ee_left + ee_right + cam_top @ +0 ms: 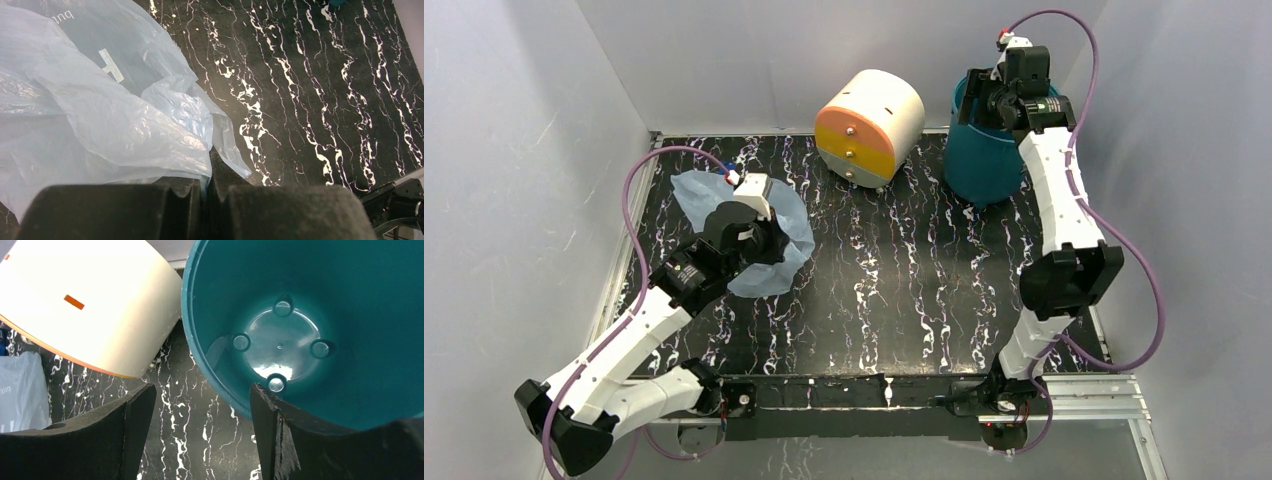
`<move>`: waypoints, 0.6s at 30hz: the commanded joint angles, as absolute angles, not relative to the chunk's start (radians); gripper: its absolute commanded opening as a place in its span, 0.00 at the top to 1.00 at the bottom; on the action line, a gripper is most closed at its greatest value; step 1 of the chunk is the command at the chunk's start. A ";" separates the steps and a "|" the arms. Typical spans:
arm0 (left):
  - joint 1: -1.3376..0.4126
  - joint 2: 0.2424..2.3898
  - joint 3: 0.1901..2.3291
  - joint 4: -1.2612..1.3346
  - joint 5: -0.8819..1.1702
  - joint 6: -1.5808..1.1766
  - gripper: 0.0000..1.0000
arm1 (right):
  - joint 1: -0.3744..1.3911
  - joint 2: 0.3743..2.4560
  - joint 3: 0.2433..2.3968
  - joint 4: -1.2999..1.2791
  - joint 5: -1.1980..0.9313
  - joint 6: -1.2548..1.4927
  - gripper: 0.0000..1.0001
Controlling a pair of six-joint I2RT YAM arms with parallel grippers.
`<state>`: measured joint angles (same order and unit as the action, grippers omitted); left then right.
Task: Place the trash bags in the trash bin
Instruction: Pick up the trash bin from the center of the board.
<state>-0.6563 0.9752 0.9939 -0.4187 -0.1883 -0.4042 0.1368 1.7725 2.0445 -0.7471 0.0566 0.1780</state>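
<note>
The trash bag (792, 232) is a crinkly light-blue film with white lettering, hanging crumpled above the table's left side. My left gripper (774, 245) holds it up, and the left wrist view shows the left gripper (205, 187) shut on a fold of the bag (100, 120). The teal trash bin (982, 170) stands upright at the back right. My right gripper (982, 100) hangs over its left rim. In the right wrist view the right gripper (200, 410) is open with nothing in it, and the bin (300, 270) is empty inside.
A cream-and-orange drum (869, 125) lies on its side at the back centre, just left of the bin, and shows as the drum (100, 305) in the right wrist view. White walls close in the black marbled table (894, 290) on three sides.
</note>
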 commanded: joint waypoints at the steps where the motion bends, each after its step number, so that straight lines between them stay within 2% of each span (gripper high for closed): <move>1: -0.655 0.939 0.986 -0.403 -0.166 -0.412 1.00 | 0.121 1.816 2.121 -0.751 -0.075 0.151 0.24; 3: -0.655 0.932 0.981 -0.403 -0.169 -0.416 1.00 | 0.122 1.849 2.122 -0.756 -0.095 0.149 0.26; 7: -0.655 0.935 0.982 -0.402 -0.163 -0.417 1.00 | 0.121 1.906 2.143 -0.787 -0.099 0.136 0.39; 13: -0.655 0.943 0.976 -0.395 -0.159 -0.422 1.00 | 0.122 1.850 2.077 -0.752 -0.143 0.133 0.68; 15: -0.655 0.945 0.977 -0.394 -0.158 -0.422 1.00 | 0.122 1.816 2.047 -0.742 -0.144 0.127 0.70; 16: -0.655 0.945 0.978 -0.394 -0.159 -0.423 1.00 | 0.123 1.799 2.036 -0.742 -0.147 0.117 0.78; 18: -0.655 0.943 0.978 -0.396 -0.158 -0.424 1.00 | 0.123 1.770 2.016 -0.748 -0.160 0.099 0.86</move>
<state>-0.6563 0.9531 0.9874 -0.4110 -0.1669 -0.4194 0.1192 1.8828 2.0422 -0.7635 -0.1135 0.1177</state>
